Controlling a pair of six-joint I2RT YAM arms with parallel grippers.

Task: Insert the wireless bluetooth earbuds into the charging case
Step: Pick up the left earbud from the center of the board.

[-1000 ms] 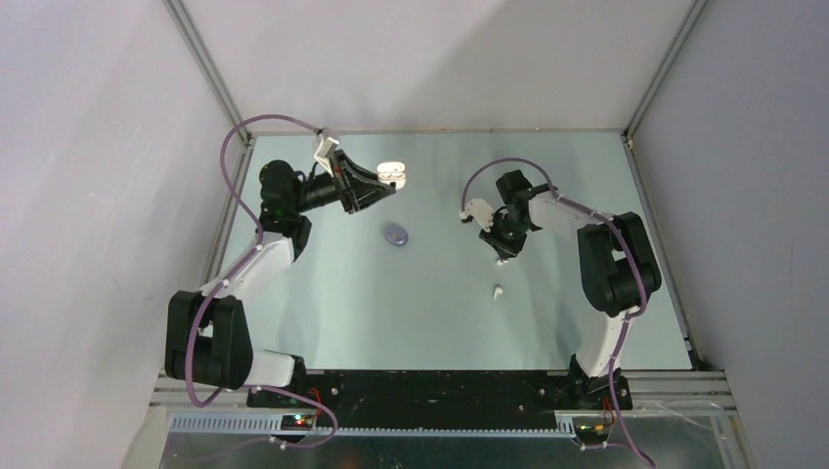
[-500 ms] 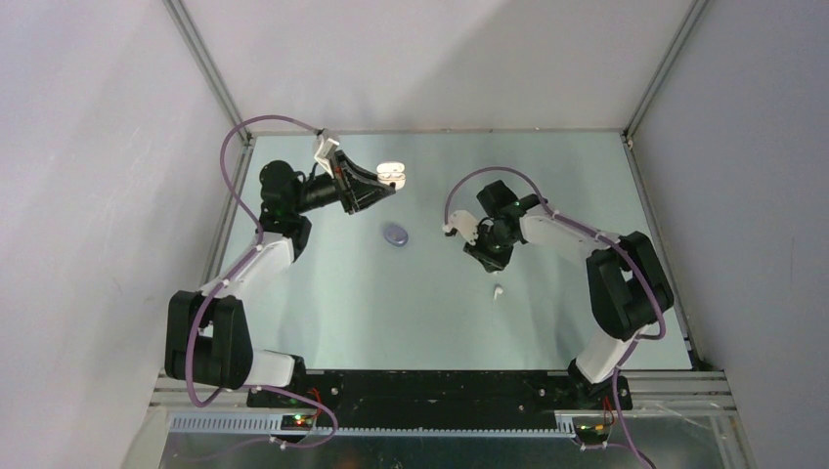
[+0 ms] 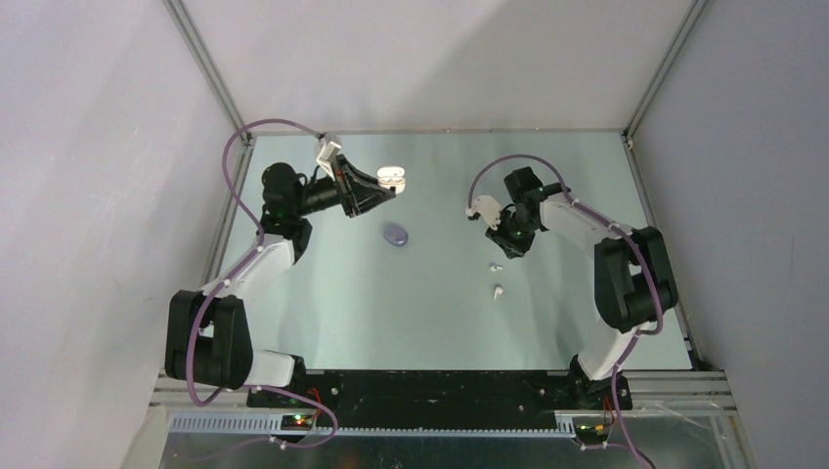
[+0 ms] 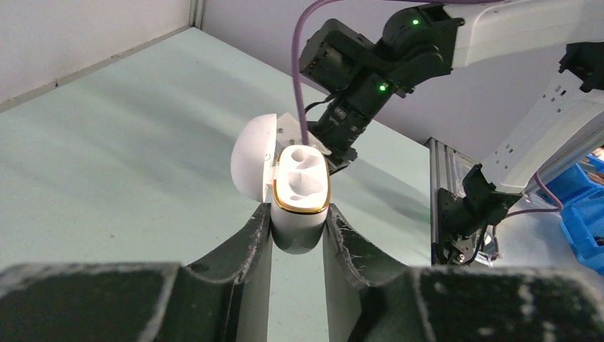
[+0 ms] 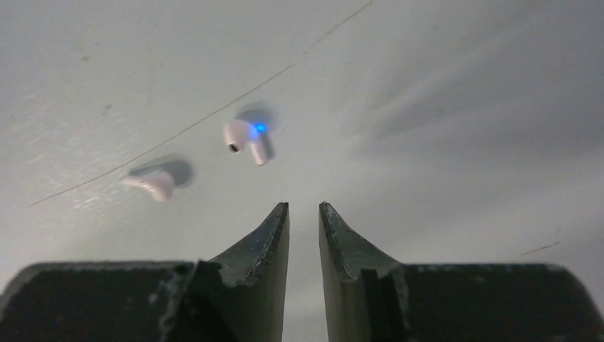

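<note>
Two arms logged, the left arm (image 3: 259, 262) and the right arm (image 3: 582, 220). White links were joined by black joint housings. A purple cable (image 4: 298, 71) was routed along each arm. Green indicator lights (image 4: 382, 87) were noted on the right arm's housings. The fingers (image 5: 260, 246) of the right gripper (image 5: 304, 206) were black, tapered and scuffed at the edges.

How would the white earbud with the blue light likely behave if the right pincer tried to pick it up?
The lit earbud looks tiny, glossy and rounded, so it may slip out of the right pincer. Lying loose on the smooth table, it would probably skid or roll if nudged, and likely weighs very little.
</note>
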